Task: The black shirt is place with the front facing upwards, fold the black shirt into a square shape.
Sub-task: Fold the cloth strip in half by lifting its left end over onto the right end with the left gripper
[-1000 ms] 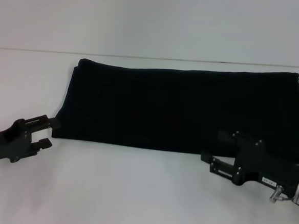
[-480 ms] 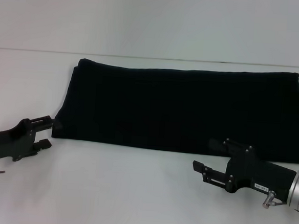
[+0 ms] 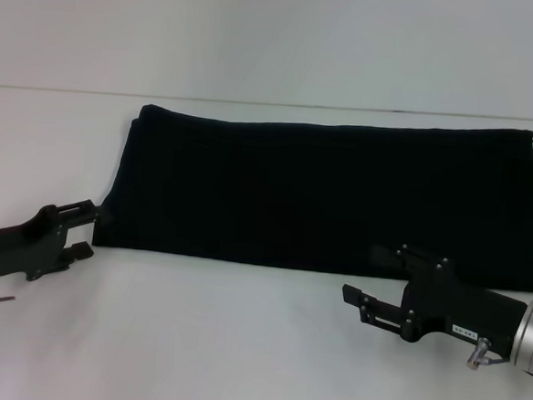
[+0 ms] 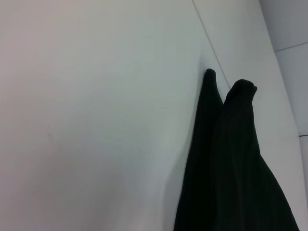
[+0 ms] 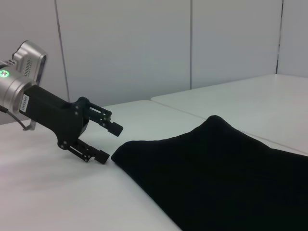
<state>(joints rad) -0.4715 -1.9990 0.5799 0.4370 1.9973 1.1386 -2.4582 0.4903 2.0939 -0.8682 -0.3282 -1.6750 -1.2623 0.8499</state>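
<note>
The black shirt (image 3: 331, 195) lies folded into a long band across the white table, with no lettering showing. It also fills the near side of the right wrist view (image 5: 221, 173) and one edge of the left wrist view (image 4: 236, 163). My left gripper (image 3: 92, 231) is open just outside the shirt's near left corner, with nothing between its fingers. The right wrist view shows that same left gripper (image 5: 111, 143) open beside the corner. My right gripper (image 3: 364, 273) is open at the shirt's near edge, right of centre. Its upper finger overlaps the dark cloth and its lower finger is over bare table.
The white table (image 3: 220, 343) runs bare in front of the shirt and on its left. A seam line (image 3: 55, 89) crosses behind the shirt. The shirt's right end reaches the head view's right border. Pale wall panels (image 5: 144, 48) stand beyond the table.
My right gripper has drawn back from the shirt's near edge, toward me and a little left. My left gripper has shifted slightly right. The shirt has not moved.
</note>
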